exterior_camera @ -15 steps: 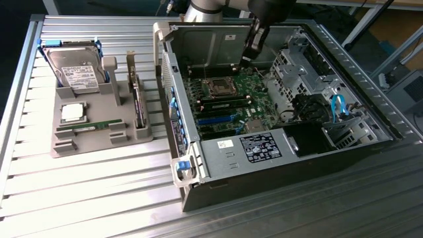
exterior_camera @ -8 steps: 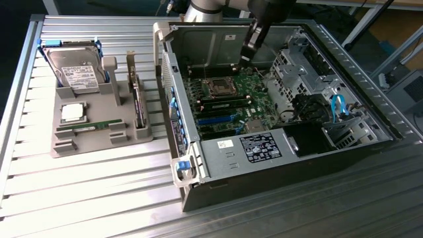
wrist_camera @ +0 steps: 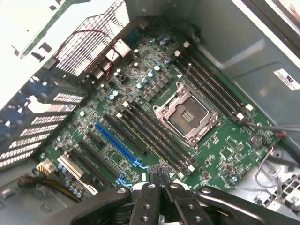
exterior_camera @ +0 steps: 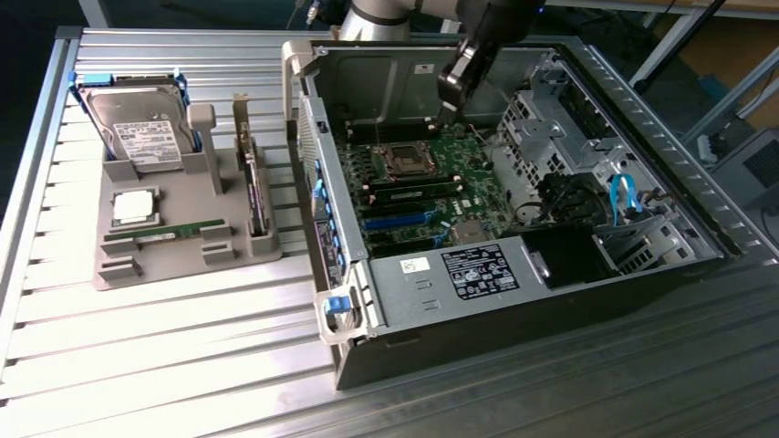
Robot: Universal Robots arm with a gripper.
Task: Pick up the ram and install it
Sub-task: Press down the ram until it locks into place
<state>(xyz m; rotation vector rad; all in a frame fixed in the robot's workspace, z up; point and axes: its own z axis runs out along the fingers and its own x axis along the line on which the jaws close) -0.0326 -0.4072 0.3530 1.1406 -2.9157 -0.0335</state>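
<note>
gripper (wrist_camera: 161,187) clenched, empty, hanging above board (exterior_camera: 420,178) in case (exterior_camera: 512,274) | ram (exterior_camera: 164,234) lying in tray (exterior_camera: 182,196), well apart, exterior view's left | risk: shut fingers snagging slots (wrist_camera: 154,136) or cables (wrist_camera: 267,161)

Arm (exterior_camera: 487,36) angled downward, gripper (wrist_camera: 161,185) closed, empty

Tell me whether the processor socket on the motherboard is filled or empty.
Empty. The socket shows bare contacts inside its metal frame, with no chip seated; the exterior view shows the same open frame.
</note>
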